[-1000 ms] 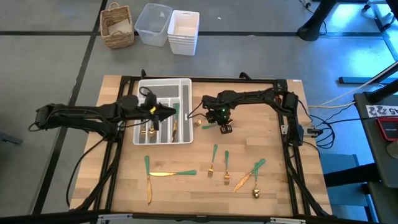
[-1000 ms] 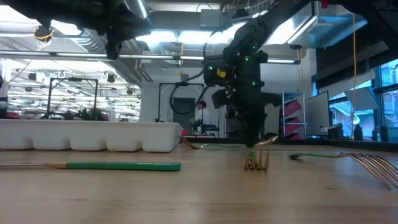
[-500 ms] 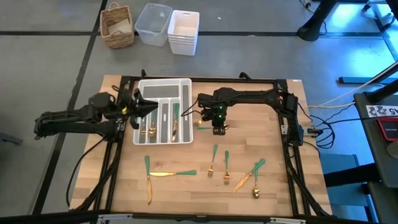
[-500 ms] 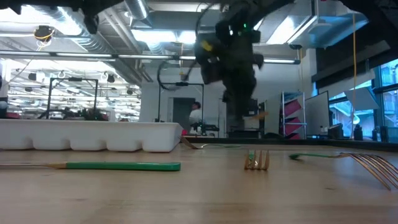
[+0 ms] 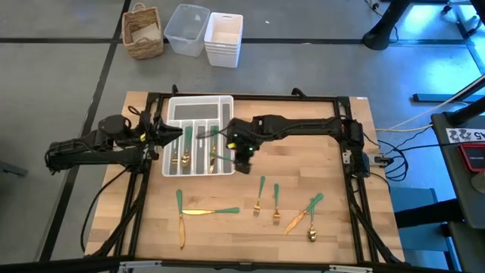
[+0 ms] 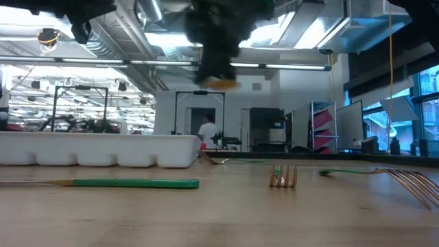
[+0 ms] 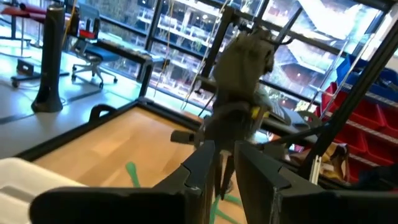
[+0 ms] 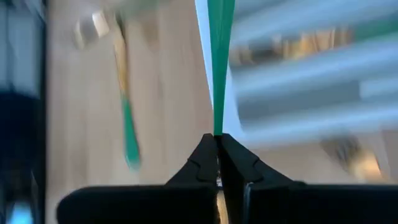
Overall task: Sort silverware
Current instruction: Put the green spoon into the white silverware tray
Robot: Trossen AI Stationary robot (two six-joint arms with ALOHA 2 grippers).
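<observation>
The left gripper (image 5: 173,133) hovers at the left edge of the white compartmented tray (image 5: 198,105), which stands in the far left part of the wooden worktop (image 5: 333,227). In the left wrist view its two dark fingers (image 7: 199,171) stand a little apart, with a narrow gap between them, and nothing is between them. In the tray lie some gold-headed pieces (image 5: 181,158) of the silverware.

The right gripper (image 5: 241,154) is just at the right edge of the tray, above the worktop. In the right wrist view its fingers are pressed together on the end of a slim green handle (image 8: 219,50), so it is pinching one piece of silverware; which kind of piece, I cannot tell.

On the near part of the worktop lie the other pieces: two knives (image 5: 210,212) at the left, two forks (image 5: 259,197) in the middle, and some crossed pieces (image 5: 305,214) at the right.
</observation>
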